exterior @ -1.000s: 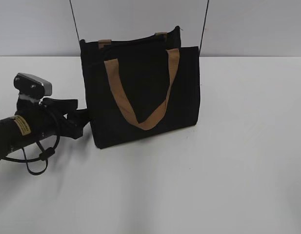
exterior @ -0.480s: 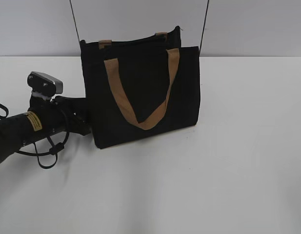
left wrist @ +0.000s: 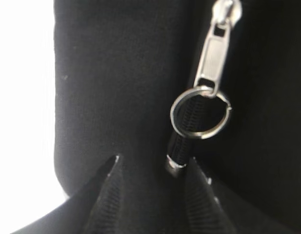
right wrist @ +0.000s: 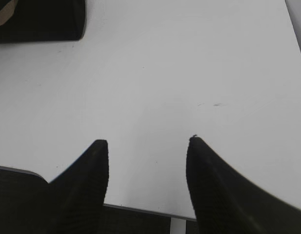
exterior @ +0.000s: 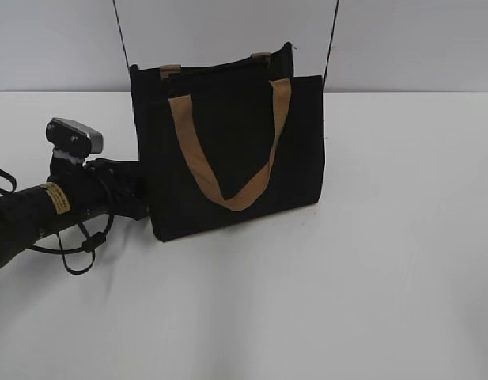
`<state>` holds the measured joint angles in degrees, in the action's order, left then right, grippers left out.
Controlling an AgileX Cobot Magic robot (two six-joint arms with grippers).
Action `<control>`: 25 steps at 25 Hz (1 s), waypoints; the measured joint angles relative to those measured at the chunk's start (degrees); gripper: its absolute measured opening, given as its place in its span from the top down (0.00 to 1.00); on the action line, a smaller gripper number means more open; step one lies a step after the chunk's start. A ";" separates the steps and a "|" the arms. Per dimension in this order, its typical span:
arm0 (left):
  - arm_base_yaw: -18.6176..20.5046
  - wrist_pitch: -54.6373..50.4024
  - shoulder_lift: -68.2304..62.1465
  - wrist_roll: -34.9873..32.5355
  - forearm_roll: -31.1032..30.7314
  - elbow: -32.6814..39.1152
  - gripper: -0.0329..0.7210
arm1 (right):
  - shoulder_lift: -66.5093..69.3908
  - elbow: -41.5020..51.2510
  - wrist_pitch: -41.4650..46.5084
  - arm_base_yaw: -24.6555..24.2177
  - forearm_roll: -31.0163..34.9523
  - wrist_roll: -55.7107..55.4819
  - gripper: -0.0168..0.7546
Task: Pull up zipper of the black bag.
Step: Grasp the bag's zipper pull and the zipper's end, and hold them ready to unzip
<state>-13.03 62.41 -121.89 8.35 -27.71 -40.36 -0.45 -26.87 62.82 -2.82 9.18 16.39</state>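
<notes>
White table (exterior: 370, 261): our left gripper (left wrist: 151, 163) has edged right against the black bag (exterior: 228, 158), fingers spread around the zipper (left wrist: 201, 105), ready to pinch.

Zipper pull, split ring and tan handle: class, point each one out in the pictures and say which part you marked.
zipper pull (left wrist: 212, 58), left wrist view, on the flat silvery tab.
split ring (left wrist: 201, 133), left wrist view, on its lower rim.
tan handle (exterior: 240, 199), exterior view, at the bottom of the loop.
</notes>
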 joint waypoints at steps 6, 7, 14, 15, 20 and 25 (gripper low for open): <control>0.00 0.39 -0.31 0.00 -0.06 0.00 0.69 | 0.00 0.00 0.00 0.00 0.00 0.00 0.46; 0.00 0.39 -0.31 0.00 -0.06 0.00 0.72 | 0.00 0.00 0.00 0.00 0.00 0.00 0.46; 0.00 0.51 -0.31 0.00 1.19 0.00 0.87 | 0.00 0.00 0.00 0.00 0.00 0.00 0.46; 0.00 0.57 -0.31 0.00 1.78 0.00 0.88 | 0.00 0.00 0.00 0.00 0.00 0.00 0.46; 0.00 0.62 -0.31 0.67 2.98 0.00 0.97 | 0.00 0.00 0.00 0.00 0.00 0.00 0.46; 0.00 0.21 0.38 1.35 2.98 0.00 0.97 | 0.00 0.00 0.00 0.00 1.96 0.00 0.46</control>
<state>-13.03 62.62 -121.50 9.71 -24.73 -40.36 -0.45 -26.87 62.82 -2.82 11.14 16.39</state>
